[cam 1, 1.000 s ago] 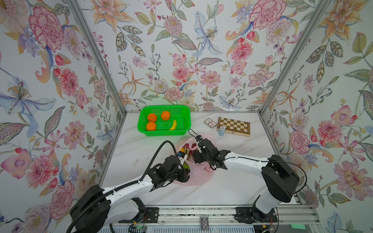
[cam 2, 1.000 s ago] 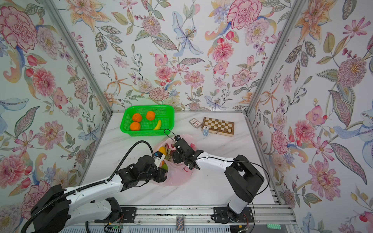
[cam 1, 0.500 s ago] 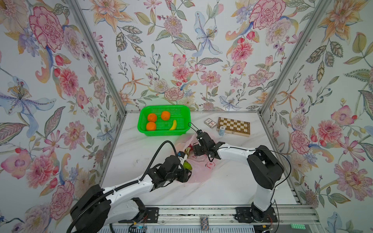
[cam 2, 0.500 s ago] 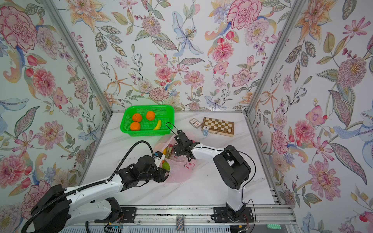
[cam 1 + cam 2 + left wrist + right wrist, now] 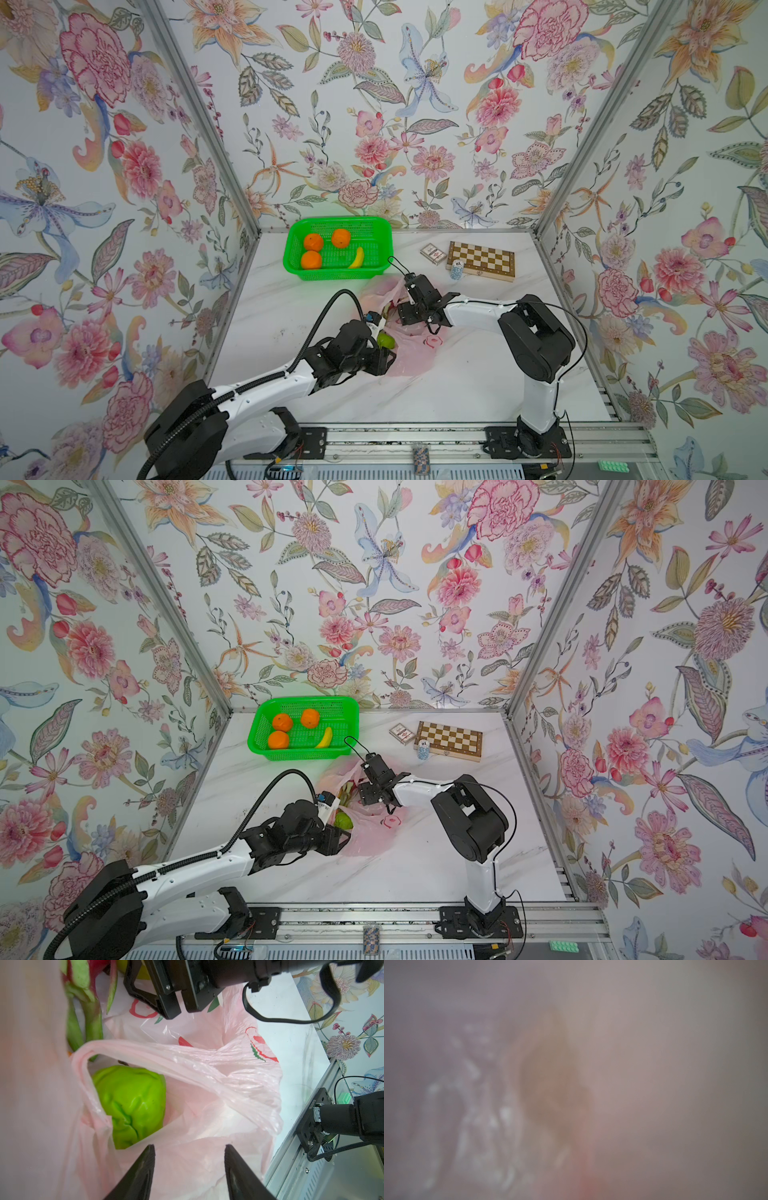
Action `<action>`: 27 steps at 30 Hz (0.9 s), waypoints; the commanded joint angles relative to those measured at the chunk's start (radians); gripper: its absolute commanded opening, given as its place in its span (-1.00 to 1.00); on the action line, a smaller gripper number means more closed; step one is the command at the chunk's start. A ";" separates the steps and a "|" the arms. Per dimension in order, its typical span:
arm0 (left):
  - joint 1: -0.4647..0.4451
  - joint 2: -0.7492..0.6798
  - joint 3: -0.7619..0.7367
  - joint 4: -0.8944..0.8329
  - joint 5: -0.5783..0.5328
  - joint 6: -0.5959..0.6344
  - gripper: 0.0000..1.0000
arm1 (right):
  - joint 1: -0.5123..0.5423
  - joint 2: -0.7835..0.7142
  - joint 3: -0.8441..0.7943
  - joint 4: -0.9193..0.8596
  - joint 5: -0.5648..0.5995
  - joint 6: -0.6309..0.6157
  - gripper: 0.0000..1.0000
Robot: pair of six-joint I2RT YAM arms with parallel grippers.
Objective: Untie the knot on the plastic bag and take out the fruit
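The left gripper [image 5: 189,1146] is held wide at the near edge of the bag [image 5: 419,351], film between its fingers [image 5: 145,1167], and a green fruit [image 5: 133,1103] is seen inside under a handle loop [image 5: 166,1057]. Farther in, the right gripper [image 5: 399,316] is sunk in the bag's mouth by a dragon fruit [image 5: 87,1001]; it is open. At the back, three oranges [image 5: 313,242] and a banana [image 5: 356,257] are seen in the basket [image 5: 332,272].
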 commanded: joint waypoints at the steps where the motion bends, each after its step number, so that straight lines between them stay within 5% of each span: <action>1: -0.008 -0.012 -0.007 0.002 -0.029 0.008 0.14 | -0.014 -0.038 0.012 0.014 0.010 0.016 0.69; 10: -0.008 -0.025 -0.012 0.002 -0.036 0.005 0.15 | -0.038 0.006 0.086 0.023 -0.003 0.010 0.63; 19: -0.008 -0.035 -0.022 0.001 -0.041 0.002 0.15 | -0.057 0.077 0.122 0.011 -0.072 0.024 0.32; 24: -0.008 -0.030 -0.021 0.005 -0.037 0.002 0.16 | -0.065 0.106 0.156 -0.028 -0.082 0.019 0.63; 27: -0.008 -0.029 -0.019 0.004 -0.038 0.002 0.16 | -0.073 0.125 0.180 -0.036 -0.093 0.018 0.63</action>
